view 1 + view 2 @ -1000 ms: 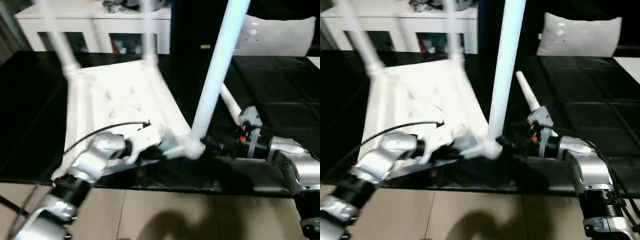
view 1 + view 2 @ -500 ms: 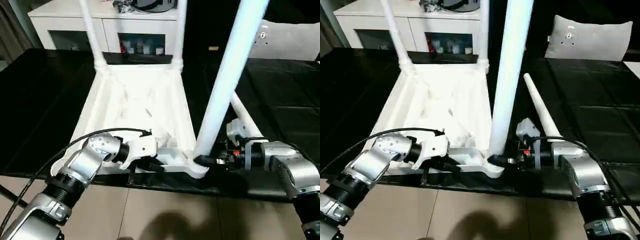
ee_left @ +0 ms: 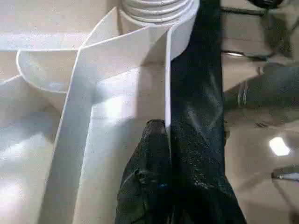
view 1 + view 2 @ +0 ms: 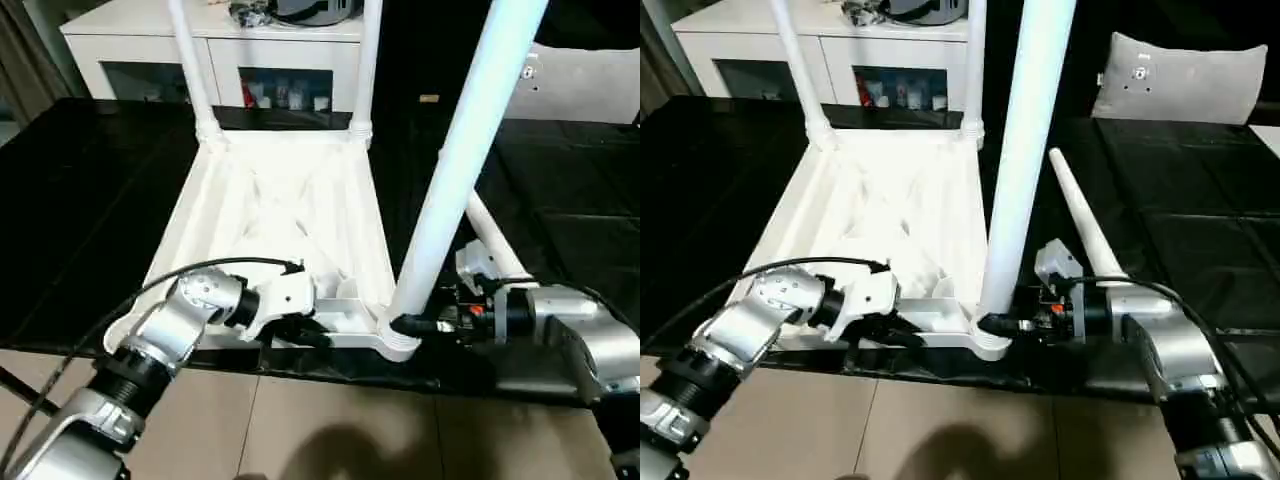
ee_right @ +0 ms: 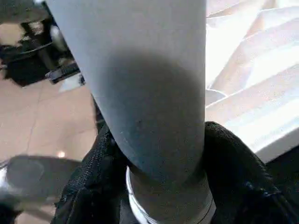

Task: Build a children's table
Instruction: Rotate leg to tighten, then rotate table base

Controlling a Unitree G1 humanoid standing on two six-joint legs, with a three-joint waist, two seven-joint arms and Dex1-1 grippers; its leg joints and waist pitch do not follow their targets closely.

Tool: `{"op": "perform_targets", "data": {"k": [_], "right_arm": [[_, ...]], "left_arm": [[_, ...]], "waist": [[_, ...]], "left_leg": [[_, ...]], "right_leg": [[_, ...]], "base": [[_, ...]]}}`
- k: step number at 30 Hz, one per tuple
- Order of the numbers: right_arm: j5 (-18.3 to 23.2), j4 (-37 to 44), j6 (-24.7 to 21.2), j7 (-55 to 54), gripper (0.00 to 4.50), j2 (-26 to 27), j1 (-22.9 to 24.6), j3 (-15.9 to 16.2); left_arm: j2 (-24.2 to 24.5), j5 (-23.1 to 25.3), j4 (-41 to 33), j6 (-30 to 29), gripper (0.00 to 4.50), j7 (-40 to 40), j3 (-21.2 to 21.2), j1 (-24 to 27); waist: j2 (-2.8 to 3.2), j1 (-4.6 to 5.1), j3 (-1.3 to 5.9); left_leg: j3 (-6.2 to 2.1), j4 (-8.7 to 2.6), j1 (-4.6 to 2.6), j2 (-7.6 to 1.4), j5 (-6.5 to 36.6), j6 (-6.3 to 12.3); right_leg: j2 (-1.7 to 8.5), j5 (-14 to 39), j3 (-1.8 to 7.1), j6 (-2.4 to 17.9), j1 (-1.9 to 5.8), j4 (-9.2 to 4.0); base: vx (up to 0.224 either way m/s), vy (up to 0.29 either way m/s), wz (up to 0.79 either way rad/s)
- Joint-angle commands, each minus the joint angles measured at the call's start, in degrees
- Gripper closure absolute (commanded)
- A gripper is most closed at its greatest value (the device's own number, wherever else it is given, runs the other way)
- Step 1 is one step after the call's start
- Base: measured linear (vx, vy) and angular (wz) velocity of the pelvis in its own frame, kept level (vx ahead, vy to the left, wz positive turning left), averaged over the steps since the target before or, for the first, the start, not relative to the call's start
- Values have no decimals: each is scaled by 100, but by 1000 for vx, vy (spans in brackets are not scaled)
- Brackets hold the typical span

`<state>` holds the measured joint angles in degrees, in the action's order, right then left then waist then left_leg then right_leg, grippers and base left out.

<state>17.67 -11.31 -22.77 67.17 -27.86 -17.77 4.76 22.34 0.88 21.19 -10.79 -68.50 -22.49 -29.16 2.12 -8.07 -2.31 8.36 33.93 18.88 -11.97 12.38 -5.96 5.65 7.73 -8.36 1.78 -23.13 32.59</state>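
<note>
Tabletop (image 4: 275,235) lies underside up on a black mat (image 4: 90,210); two legs (image 4: 190,65) stand in its far corner sockets. Third leg (image 4: 465,160) upright in the near right socket, right gripper (image 4: 405,325) clamped around its base. Left gripper (image 4: 300,333) pinched shut on the near rim. Fourth leg (image 4: 1080,225) lies loose beside. White cabinet (image 4: 150,40) behind.
</note>
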Motion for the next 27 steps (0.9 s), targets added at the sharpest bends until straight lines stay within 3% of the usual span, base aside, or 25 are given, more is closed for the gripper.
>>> {"op": "perform_targets", "data": {"k": [1,3,4,5,6,7,8,9,10,11,12,13,14,15,16,17,18,19,20,21,22,23,24,26,27], "right_arm": [[-107,-41,-340,-897,244,477,-79,106],[-253,-247,-464,-1582,244,794,-217,-5],[-253,-247,-464,-1582,244,794,-217,-5],[-443,-679,-645,-2667,244,1280,-498,-233],[-466,-741,-662,-2804,244,1340,-538,-264],[-548,-1043,-653,-3407,244,1612,-713,-419],[-554,-1092,-629,-3479,244,1648,-738,-439],[-567,-1570,-346,-4129,244,2004,-970,-636],[-538,-1717,-225,-4302,210,2117,-1037,-702],[-486,-1859,-110,-4569,190,2305,-1115,-869],[-478,-1879,-96,-4614,176,2337,-1127,-899],[-440,-1909,-39,-4736,168,2460,-1162,-1000],[-439,-1910,-38,-4738,158,2462,-1162,-1002],[-425,-1911,-27,-4764,148,2491,-1168,-1018],[-461,-1926,21,-4769,140,2523,-1183,-1028],[-523,-1946,118,-4771,132,2544,-1197,-1018],[-541,-1936,154,-4753,116,2539,-1193,-1006],[-555,-1947,223,-4731,116,2531,-1196,-991],[-556,-1948,232,-4729,103,2530,-1196,-989],[-572,-1853,397,-4635,103,2451,-1152,-994],[-583,-1830,452,-4617,94,2428,-1138,-993],[-619,-1773,602,-4581,86,2364,-1099,-989],[-623,-1767,622,-4578,79,2357,-1094,-988],[-446,-1462,474,-4337,54,2269,-962,-1020],[-372,-1097,420,-4194,46,2189,-784,-988]], "left_arm": [[-365,-61,-163,-537,450,595,44,52],[-550,-111,-241,-859,450,887,160,38],[-550,-111,-241,-859,450,887,160,38],[-867,-164,-286,-1249,450,1349,344,-27],[-910,-168,-286,-1292,450,1411,369,-38],[-1141,-161,-242,-1465,450,1785,515,-120],[-1178,-160,-225,-1480,450,1846,538,-137],[-1572,-142,-10,-1589,450,2505,782,-333],[-1712,-134,92,-1590,450,2756,872,-412],[-1875,-89,191,-1621,450,3088,967,-500],[-1900,-81,204,-1628,450,3140,981,-513],[-1953,69,256,-1619,450,3379,962,-572],[-1954,72,257,-1619,450,3383,961,-573],[-1953,138,284,-1574,450,3440,924,-593],[-1973,175,283,-1595,450,3484,912,-600],[-1985,206,270,-1625,450,3497,889,-606],[-1972,226,264,-1612,450,3484,868,-604],[-1958,245,285,-1585,450,3487,850,-611],[-1956,247,288,-1581,450,3487,848,-612],[-1837,297,379,-1325,450,3384,767,-629],[-1820,300,397,-1282,450,3375,759,-634],[-1783,317,443,-1171,450,3365,735,-647],[-1780,319,448,-1159,450,3366,733,-649],[-1714,387,545,-1089,450,3418,707,-684],[-1706,391,670,-1060,450,3569,813,-749]], "waist": [[-74,64,290],[-64,217,269],[-63,281,275],[-45,374,284],[-53,428,277],[-29,556,269],[69,677,265],[138,700,270],[171,704,226],[153,656,183],[69,686,153],[-203,704,113],[-240,887,94],[-14,940,238],[92,913,222],[242,770,248],[22,887,211],[-167,757,206],[-131,641,127],[-207,509,314],[-163,454,381],[-61,427,424],[-47,444,436],[-62,420,453],[-47,396,439]], "left_leg": [[99,-381,28,-21,1207,247],[46,-372,49,16,1489,108],[39,-350,42,32,1596,121],[29,-341,27,31,1712,164],[30,-337,31,27,1744,181],[-25,-335,96,11,1912,164],[-100,-403,109,-113,2244,200],[-210,-579,192,-373,2753,264],[-269,-719,202,-523,3212,268],[-312,-910,132,-675,3917,155],[-235,-861,51,-566,4064,104],[43,-194,-382,126,3283,70],[216,411,-488,460,2335,260],[64,135,-22,200,2081,379],[-163,-127,223,-154,2361,359],[-547,-679,417,-652,3166,339],[-339,-489,38,-242,3118,371],[-209,-268,70,115,2576,117],[-53,-7,-78,302,2047,45],[-76,-107,332,255,642,290],[-100,-182,367,192,259,316],[-133,-194,321,87,-509,401],[-110,-143,293,64,-934,472],[-98,-117,325,79,-1237,701],[-74,-123,312,74,-1129,884]], "right_leg": [[280,3224,212,263,281,-569],[276,3726,66,-83,302,-676],[268,3799,15,-182,307,-718],[254,3787,-32,-297,318,-769],[252,3758,-58,-290,306,-790],[232,3751,-185,-396,382,-837],[248,3550,-246,-412,464,-822],[260,3014,-118,-325,604,-527],[255,2631,-22,-187,627,-267],[274,1852,235,132,590,109],[278,1960,297,201,501,25],[193,4323,-78,-318,-18,-920],[164,5640,-587,-969,-269,-1301],[232,4895,-801,-1402,392,-1192],[365,4145,-679,-1245,738,-736],[432,1495,181,-309,832,449],[402,1447,299,7,438,46],[441,3195,159,-323,414,-418],[519,4480,79,-436,154,-652],[545,4316,214,-620,476,-464],[496,3576,245,-503,495,-367],[366,1938,243,-8,398,-198],[262,754,245,519,349,-64],[236,-154,240,991,400,29],[241,-192,239,1148,387,5]], "base": [[0,0,0],[-27,5,-6],[-53,10,-11],[0,0,0],[0,0,0],[0,0,0],[0,0,0],[0,0,0],[0,0,0],[0,0,0],[0,0,0],[0,0,0],[57,17,-10],[95,73,-41],[95,73,-41],[190,85,-24],[128,4,-7],[128,4,-7],[57,-17,-9],[64,-23,-10],[64,-23,-10],[51,-14,0],[0,0,0],[0,0,0],[0,0,0]]}}
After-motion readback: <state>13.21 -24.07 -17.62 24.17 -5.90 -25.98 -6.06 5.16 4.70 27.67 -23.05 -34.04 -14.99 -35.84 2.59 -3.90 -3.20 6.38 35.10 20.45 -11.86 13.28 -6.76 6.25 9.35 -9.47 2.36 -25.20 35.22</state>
